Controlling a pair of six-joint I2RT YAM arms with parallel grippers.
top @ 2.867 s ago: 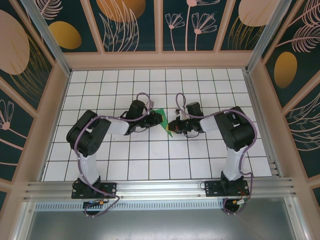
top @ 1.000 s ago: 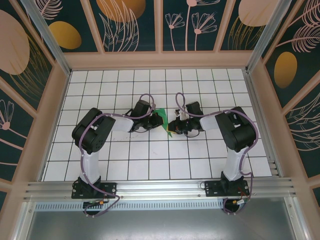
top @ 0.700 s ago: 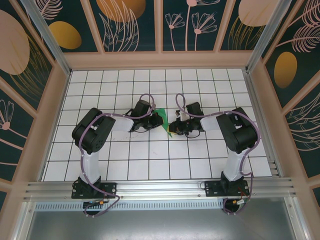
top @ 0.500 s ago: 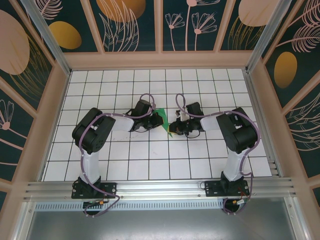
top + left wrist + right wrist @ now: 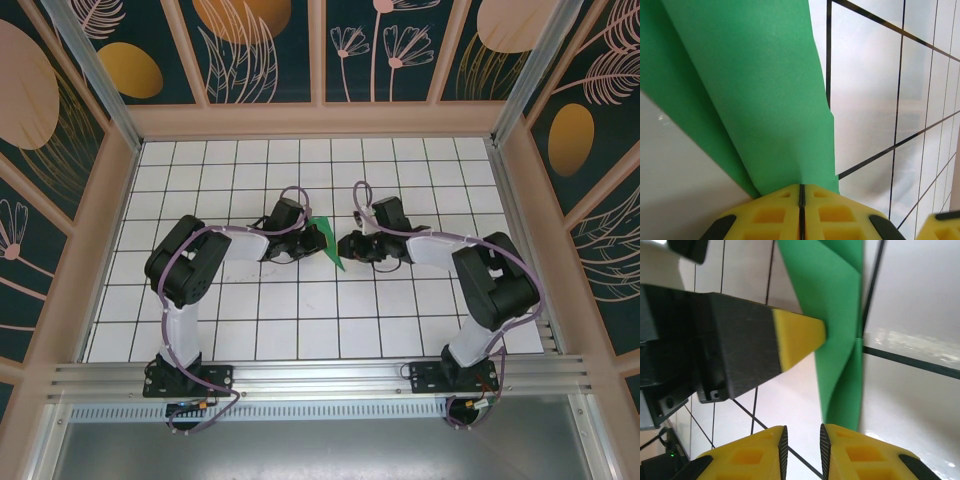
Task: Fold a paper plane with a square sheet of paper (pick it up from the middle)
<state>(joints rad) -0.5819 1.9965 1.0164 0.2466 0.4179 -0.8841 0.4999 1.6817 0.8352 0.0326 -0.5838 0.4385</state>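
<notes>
Since the green paper (image 5: 765, 90) is thin, light and floppy, quick to crumple, my left claw (image 5: 801, 192) pinches its folded end mid-tabletop (image 5: 300, 300). My right claw (image 5: 801, 440), slightly parted beside its tip, should grip the stiffer crease.

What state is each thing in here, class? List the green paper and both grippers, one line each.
green paper: folded into creased layers, pinched at one end.
left gripper: shut on the green paper.
right gripper: slightly open, nothing in the gap.
</notes>
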